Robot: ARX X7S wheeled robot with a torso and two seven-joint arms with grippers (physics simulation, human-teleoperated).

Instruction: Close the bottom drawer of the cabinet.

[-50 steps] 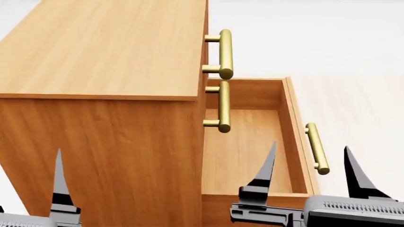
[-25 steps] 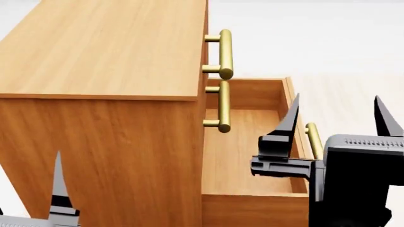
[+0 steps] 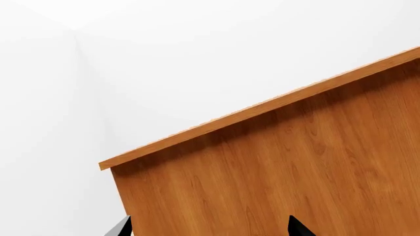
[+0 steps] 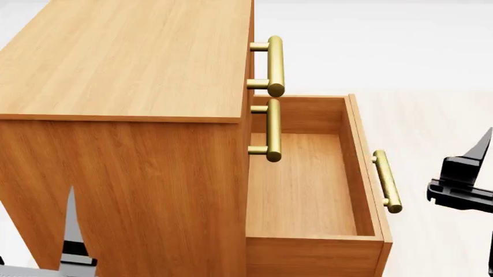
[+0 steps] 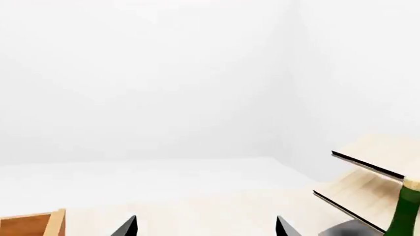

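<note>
The cabinet (image 4: 131, 63) fills the left of the head view. Its bottom drawer (image 4: 301, 184) is pulled out and empty, with the brass handle (image 4: 387, 180) on its front panel. My right gripper (image 5: 206, 222) is open and empty. One of its fingers (image 4: 471, 161) shows at the head view's right edge, to the right of the handle and apart from it. A corner of the drawer (image 5: 33, 223) shows in the right wrist view. My left gripper (image 3: 210, 223) is open and faces the cabinet's plain side (image 3: 295, 162). One of its fingers (image 4: 71, 222) shows low against that side.
The two upper drawers are shut; their brass handles (image 4: 275, 63) (image 4: 273, 130) jut out over the open drawer. Pale wooden boards (image 5: 374, 182) and a green bottle (image 5: 406, 211) stand off to one side in the right wrist view. Pale floor lies beyond the drawer front.
My right gripper has moved from over the drawer's near end out to the right, past the drawer front and handle. The left gripper and the drawer have not moved.
</note>
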